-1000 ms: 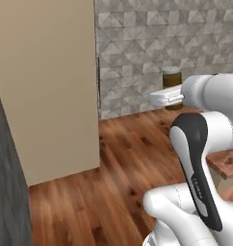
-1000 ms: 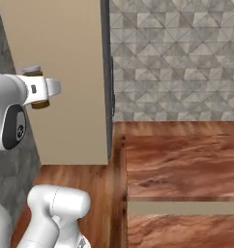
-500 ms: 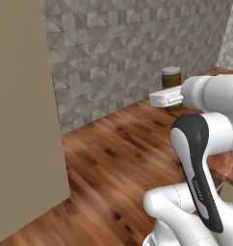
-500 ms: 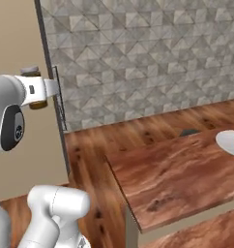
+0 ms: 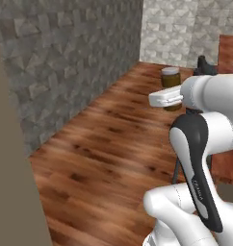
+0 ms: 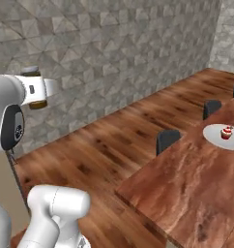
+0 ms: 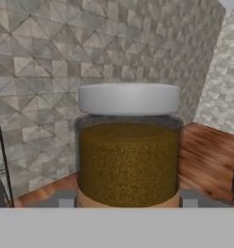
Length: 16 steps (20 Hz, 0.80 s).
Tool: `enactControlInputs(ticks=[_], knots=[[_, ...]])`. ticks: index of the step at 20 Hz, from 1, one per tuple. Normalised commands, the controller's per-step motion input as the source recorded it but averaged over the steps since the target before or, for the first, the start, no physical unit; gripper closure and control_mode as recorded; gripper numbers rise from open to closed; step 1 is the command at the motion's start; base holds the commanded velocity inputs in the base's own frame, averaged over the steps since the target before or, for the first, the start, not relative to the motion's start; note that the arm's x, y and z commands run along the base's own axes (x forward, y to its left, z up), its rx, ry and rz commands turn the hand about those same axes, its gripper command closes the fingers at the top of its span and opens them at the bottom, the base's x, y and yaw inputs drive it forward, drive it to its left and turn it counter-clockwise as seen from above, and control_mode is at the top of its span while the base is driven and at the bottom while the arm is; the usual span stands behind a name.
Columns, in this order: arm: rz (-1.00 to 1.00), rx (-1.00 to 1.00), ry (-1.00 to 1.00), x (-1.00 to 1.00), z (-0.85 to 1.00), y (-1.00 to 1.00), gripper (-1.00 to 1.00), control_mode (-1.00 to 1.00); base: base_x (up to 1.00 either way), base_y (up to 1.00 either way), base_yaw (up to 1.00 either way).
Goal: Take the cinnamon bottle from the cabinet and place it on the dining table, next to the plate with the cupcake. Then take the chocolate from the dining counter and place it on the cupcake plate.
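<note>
Bottle (image 7: pixel 128 145) upright with pale lid on top, clamped between the closed-in fingers of the gripper (image 5: pixel 172 96), held high over the wood floor (image 5: pixel 113 149), well apart from the table (image 6: pixel 186 189) bearing plate (image 6: pixel 218 137) and cupcake (image 6: pixel 227 132).

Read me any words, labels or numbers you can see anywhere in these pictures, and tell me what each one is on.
Dark link of the robot arm: small pale lettering runs down it in the left base view, too small and blurred to read.
Cinnamon bottle: held upright between the fingers; no readable label or print on the side that faces the hand view.
Plate and cupcake on the dining table: no writing.
</note>
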Motion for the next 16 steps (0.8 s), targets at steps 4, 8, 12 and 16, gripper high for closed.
enactControlInputs(ticks=[4, 8, 12, 16], knots=[[0.00, 0.00, 0.00, 0.00, 0.00, 0.00, 1.00, 1.00, 0.84, 0.37, -0.68], [0.00, 0.00, 0.00, 0.00, 0.00, 0.00, 1.00, 1.00, 0.89, 0.29, -0.59], [0.00, 0.00, 0.00, 0.00, 0.00, 0.00, 1.00, 1.00, 0.88, 0.42, -0.43], [0.00, 0.00, 0.00, 0.00, 0.00, 0.00, 1.00, 1.00, 0.81, 0.51, -0.35]])
